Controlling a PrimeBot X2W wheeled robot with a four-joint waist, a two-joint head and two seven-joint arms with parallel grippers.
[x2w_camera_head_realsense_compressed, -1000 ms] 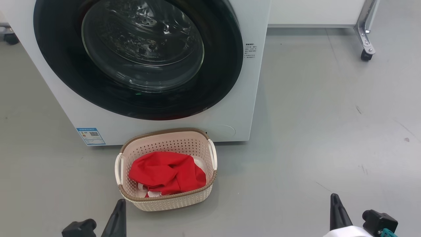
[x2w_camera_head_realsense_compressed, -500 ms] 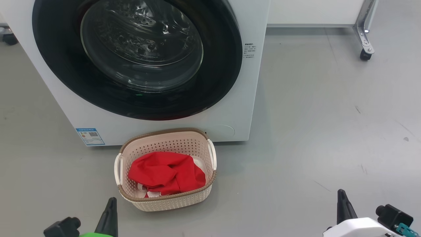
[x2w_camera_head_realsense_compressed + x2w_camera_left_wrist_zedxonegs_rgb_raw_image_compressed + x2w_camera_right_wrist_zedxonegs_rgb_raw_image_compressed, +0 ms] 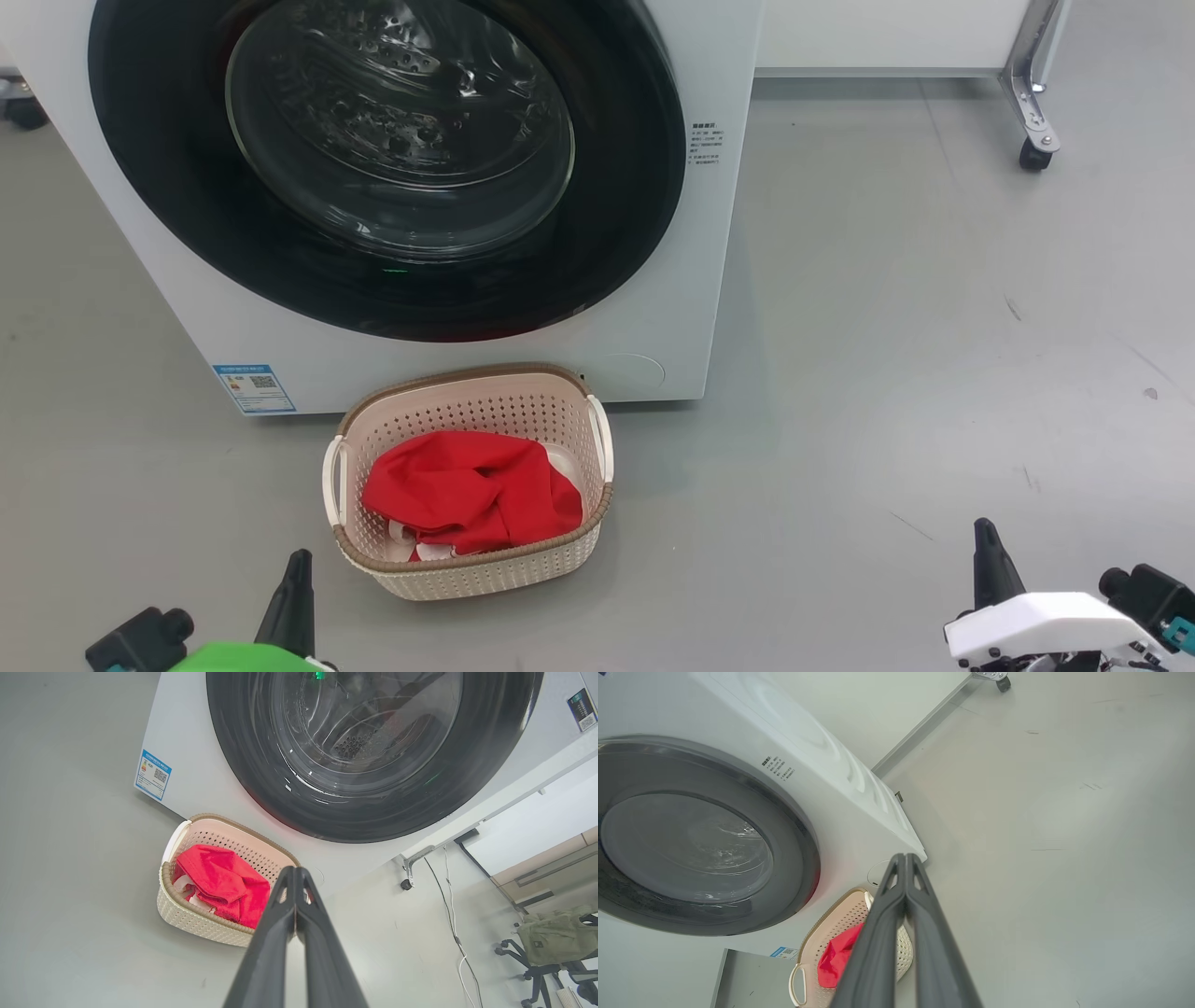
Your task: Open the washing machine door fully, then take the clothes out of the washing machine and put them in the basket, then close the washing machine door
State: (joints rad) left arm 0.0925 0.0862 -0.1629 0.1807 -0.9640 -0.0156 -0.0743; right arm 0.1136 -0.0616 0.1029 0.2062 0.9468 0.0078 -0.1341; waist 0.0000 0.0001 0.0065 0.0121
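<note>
Grey floor (image 3: 887, 327) spreads around a white washing machine (image 3: 695, 280) that stands at the far left of the head view. Its washing machine door (image 3: 625, 224), a wide glossy black ring around a clear glass bowl, lies closed flat against the front, and the perforated drum shows through the glass. A blue label sticker (image 3: 254, 387) sits at the lower left corner of the front. Just near of the machine, on the floor below the door's lowest part, stands the basket (image 3: 467, 375), close to the front panel. The clothes (image 3: 471, 490), red with bits of white at the near edge, lie bunched inside it. The left tool (image 3: 299, 565) is at the near left, beside the basket's near left corner and apart from it; its two dark fingers are pressed together and hold nothing. The right tool (image 3: 983, 537) is at the near right, well apart from the basket, fingers likewise pressed together and empty.
</note>
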